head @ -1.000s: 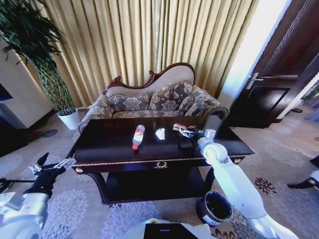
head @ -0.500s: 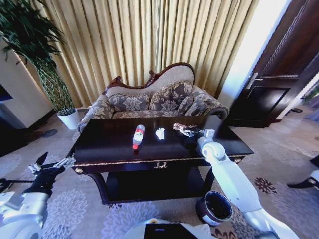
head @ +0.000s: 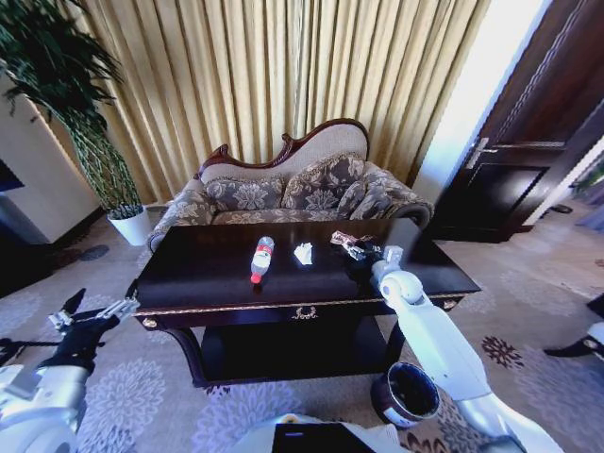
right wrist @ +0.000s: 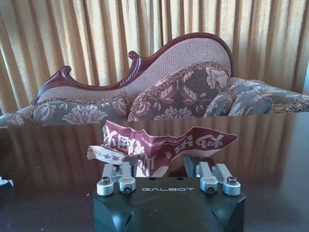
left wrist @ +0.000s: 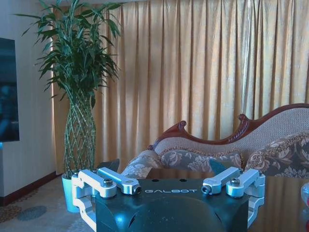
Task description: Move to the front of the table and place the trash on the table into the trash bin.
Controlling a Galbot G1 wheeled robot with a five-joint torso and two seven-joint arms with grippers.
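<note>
Reaching across the dark glossy surface [head: 217, 274], the right end effector [head: 363, 253] sits at the reddish-white wrapper [head: 347, 241] on the far right part of it. In the right wrist view the wrapper [right wrist: 159, 145] stands crumpled right at the fingers [right wrist: 126, 180], its lower folds dropping between them; whether the pads already pinch it I cannot tell, since the fingertips are hidden under the foil.

The wrapper looks thin, very light and soft. It should crush rather than resist, so a firm close on the bunched middle seems safer than a nip at one of its loose flaps, which could tear or slip free. The polished top gives little friction, so the piece may skate away if nudged sideways.

Left of it lies the crumpled white paper [head: 303, 252], equally light and compressible, best taken around its bulk. Farther left lies the clear bottle [head: 261, 259] with its red label, on its side. It appears stiff but smooth and round, apt to roll, and I would grip it across the body near the label.

The trash bin [head: 408, 394] stands on the carpet at the near right, below the surface edge.

The left end effector [head: 92, 318] hangs idle at the near left, off the surface, its fingers spread wide in the left wrist view [left wrist: 171, 186].
</note>
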